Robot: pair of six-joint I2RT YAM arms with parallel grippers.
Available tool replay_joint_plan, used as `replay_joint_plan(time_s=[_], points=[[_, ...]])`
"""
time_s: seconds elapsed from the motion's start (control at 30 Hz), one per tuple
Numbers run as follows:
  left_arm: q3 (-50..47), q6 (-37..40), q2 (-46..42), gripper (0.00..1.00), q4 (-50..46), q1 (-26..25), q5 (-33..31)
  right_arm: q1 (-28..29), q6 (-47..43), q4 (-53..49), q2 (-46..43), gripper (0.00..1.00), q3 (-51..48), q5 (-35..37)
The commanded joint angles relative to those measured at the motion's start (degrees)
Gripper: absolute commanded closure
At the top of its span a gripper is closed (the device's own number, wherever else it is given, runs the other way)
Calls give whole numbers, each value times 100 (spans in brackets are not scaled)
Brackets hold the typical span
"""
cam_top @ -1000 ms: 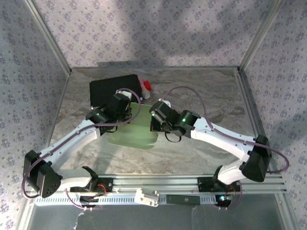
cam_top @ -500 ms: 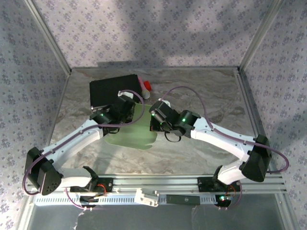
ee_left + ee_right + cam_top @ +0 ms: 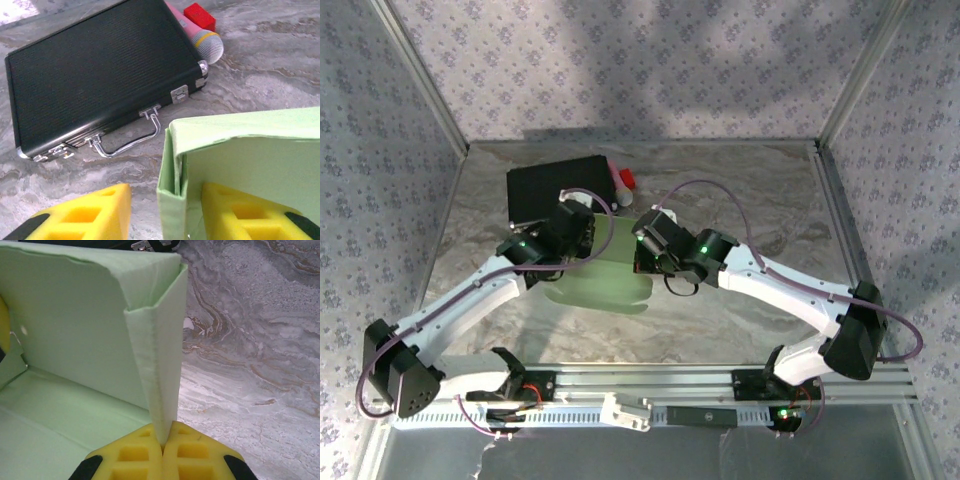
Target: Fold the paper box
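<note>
Right wrist: jaws pinch paper box (image 3: 155,365).

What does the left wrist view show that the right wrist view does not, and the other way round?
Left wrist: a pink microphone, a red block, and the left gripper open astride a wall of the paper box. Right wrist: the right gripper shut on a folded box corner. Both: a black case, the paper box and the marbled table.

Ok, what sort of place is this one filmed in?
Probably a lab data-collection cell rather than a home: a marble-patterned table boxed in by aluminium posts and floral-print backdrop walls, with a slotted metal mounting rail along the near edge.
</note>
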Motion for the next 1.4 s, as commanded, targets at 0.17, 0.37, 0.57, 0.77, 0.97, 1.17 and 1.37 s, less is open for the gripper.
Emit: replay_joint_plan(time_s=[0.17, 0.37, 0.57, 0.77, 0.97, 1.17, 1.37], points=[[641, -47, -237, 46, -686, 304, 1269, -23, 86, 55, -128, 100, 14, -17], [763, -106, -397, 40, -797, 450, 1838, -44, 91, 25, -123, 100, 5, 7], [765, -49, -510, 39, -982, 464, 2003, -57, 105, -8, -97, 100, 25, 48], [382, 141, -842, 46, -1209, 458, 1751, -64, 82, -20, -113, 100, 27, 60], [139, 138, -875, 55, -1286, 407, 1490, -31, 48, -44, -133, 100, 96, 112], [21, 148, -702, 60, -1226, 57, 827, -8, 38, -74, -114, 100, 121, 173], [-166, 160, -554, 71, -1004, -7, 689, 33, 39, -72, -132, 100, 128, 192]])
